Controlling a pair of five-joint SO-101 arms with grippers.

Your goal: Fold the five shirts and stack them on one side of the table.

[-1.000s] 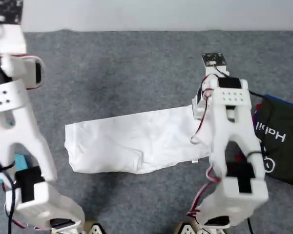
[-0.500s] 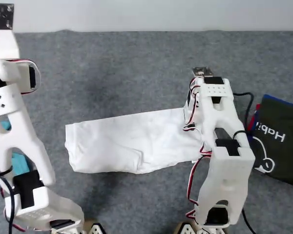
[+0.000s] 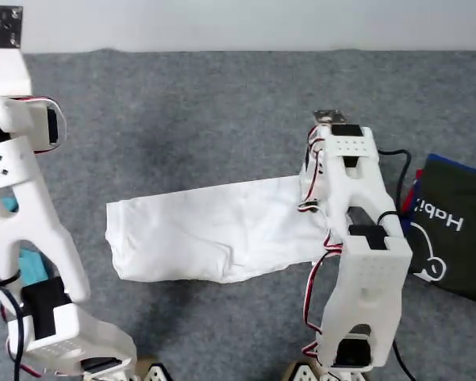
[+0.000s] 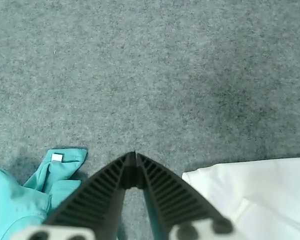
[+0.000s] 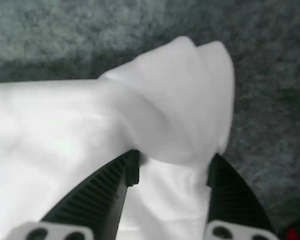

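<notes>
At mid-table, white shirt (image 3: 214, 234) lies spread w/ its right end bunched; right gripper (image 5: 175, 165) sits there, jaws apart astride a raised fold; left gripper (image 4: 135, 161) clenched on nothing over grey table (image 3: 222, 111), teal shirt (image 4: 60, 167) just beside; dark shirt (image 3: 456, 230) at right edge.

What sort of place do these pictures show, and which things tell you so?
Probably a robot test bench, not a home: two white robot arms side by side, a table covered in grey carpet, and a white shirt and a dark shirt lying on it.
</notes>
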